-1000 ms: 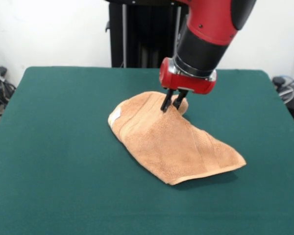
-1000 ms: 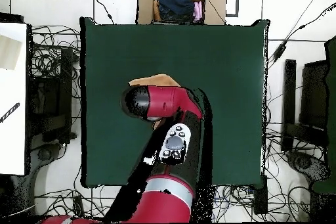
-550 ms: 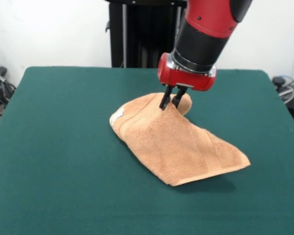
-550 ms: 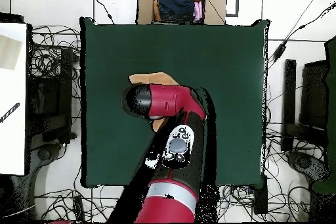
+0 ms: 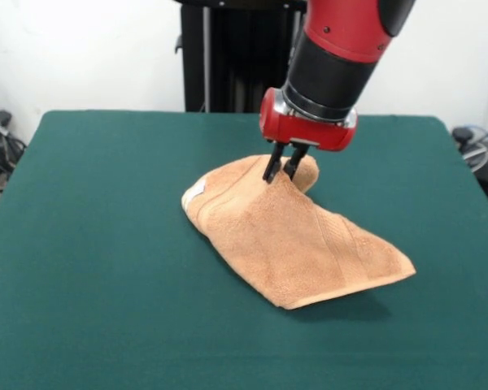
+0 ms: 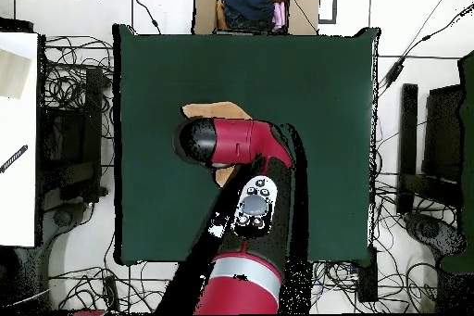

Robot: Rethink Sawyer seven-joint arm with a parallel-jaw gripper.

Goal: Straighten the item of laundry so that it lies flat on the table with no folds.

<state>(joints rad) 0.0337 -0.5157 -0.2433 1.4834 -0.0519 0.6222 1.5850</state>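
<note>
Front view alone shows the gripper (image 5: 280, 171) pinched on the folded towel (image 5: 293, 240), at its 12 o'clock peak; overhead, the arm (image 6: 236, 141) hides this. Since earlier, the towel is lifted slightly higher.

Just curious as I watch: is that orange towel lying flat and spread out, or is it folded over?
Folded. The towel lies doubled in a rough triangle on the table, pinched up into a peak by the gripper.
</note>
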